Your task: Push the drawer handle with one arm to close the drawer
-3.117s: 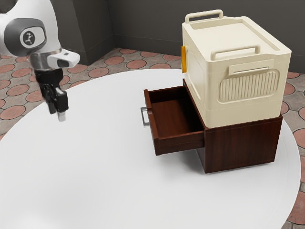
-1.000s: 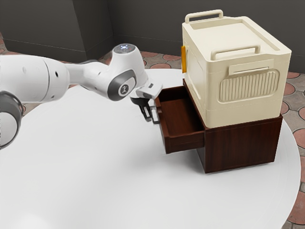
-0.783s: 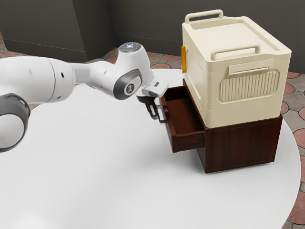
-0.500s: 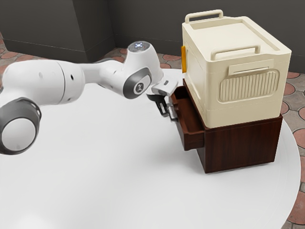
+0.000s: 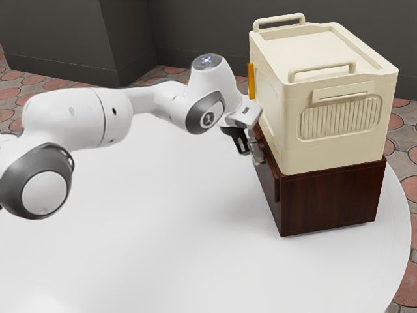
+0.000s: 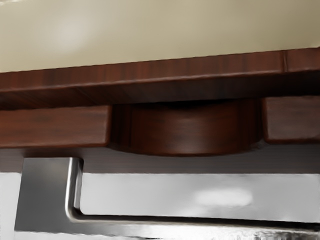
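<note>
Drawer point(image 6: 52, 127) looks almost closed; gripper point(image 5: 246, 151), whose opening I cannot tell, should push handle point(image 6: 45, 192) gently further.

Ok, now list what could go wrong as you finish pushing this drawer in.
The drawer front looks slightly proud of the cabinet, so stopping the push too soon might leave it ajar.

My claw is right by the slim metal handle, and it could slide off that if the push goes crooked.

The cream box stands on the cabinet, with my arm's end close to its side; pushing too far could perhaps knock it.
</note>
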Robot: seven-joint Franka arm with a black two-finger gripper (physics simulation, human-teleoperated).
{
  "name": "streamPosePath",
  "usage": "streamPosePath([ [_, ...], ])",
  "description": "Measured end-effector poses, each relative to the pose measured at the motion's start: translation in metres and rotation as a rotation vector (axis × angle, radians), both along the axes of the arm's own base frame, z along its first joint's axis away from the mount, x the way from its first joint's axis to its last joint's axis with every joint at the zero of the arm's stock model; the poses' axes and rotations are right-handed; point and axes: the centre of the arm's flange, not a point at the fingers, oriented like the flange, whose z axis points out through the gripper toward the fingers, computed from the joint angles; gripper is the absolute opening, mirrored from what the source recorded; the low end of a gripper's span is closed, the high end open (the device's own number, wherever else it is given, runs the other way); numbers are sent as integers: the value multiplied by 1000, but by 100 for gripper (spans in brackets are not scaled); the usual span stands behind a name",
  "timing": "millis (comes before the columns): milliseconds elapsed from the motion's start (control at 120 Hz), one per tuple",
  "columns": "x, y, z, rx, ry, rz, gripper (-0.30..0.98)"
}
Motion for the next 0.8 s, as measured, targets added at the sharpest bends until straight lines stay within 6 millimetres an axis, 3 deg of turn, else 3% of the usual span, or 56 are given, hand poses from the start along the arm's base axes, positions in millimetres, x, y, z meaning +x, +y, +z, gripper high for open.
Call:
streamPosePath([
  [250,-4,-11,2,-6,-1,-13,-10],
  [367,-28,16,-9,-37,76,58,-10],
  [433,-57,40,-2,-54,118,110,-10],
  [517,-141,84,57,-60,117,182,9],
  [558,-170,109,93,-70,83,226,18],
  [642,-195,145,209,-99,-3,299,35],
  [675,-202,153,240,-106,-6,318,40],
  [733,-214,157,258,-110,40,340,47],
  [800,-222,157,253,-104,118,358,52],
])
